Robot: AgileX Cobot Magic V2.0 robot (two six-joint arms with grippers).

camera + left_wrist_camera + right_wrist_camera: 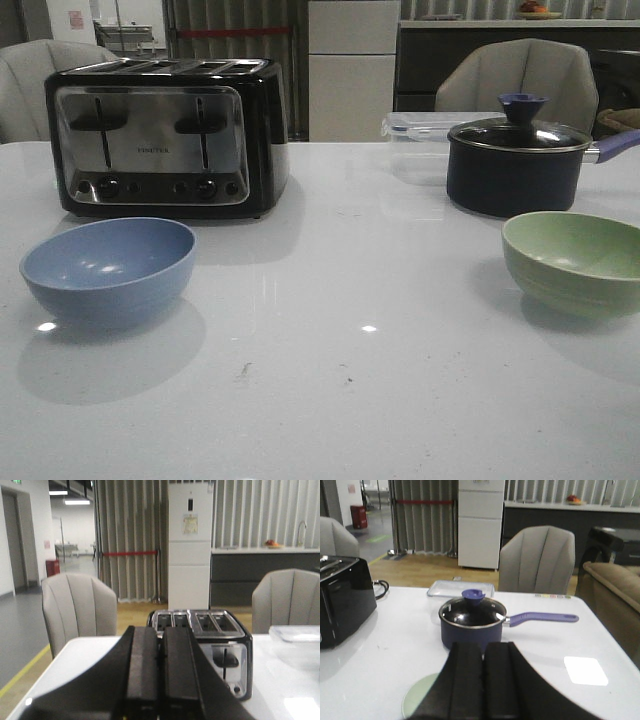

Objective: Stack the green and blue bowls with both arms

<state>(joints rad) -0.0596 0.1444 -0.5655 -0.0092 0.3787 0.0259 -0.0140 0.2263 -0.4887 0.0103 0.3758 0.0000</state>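
The dusty blue bowl stands upright on the white table at the front left. The pale sage green bowl stands upright at the front right, cut by the frame edge. Neither arm shows in the front view. In the left wrist view my left gripper is shut and empty, raised above the table and facing the toaster; the blue bowl is out of that view. In the right wrist view my right gripper is shut and empty, with a sliver of the green bowl showing beside and below it.
A black and chrome toaster stands behind the blue bowl. A dark navy lidded pot with a purple handle stands behind the green bowl, with a clear plastic container behind it. Grey chairs stand past the table's far edge.
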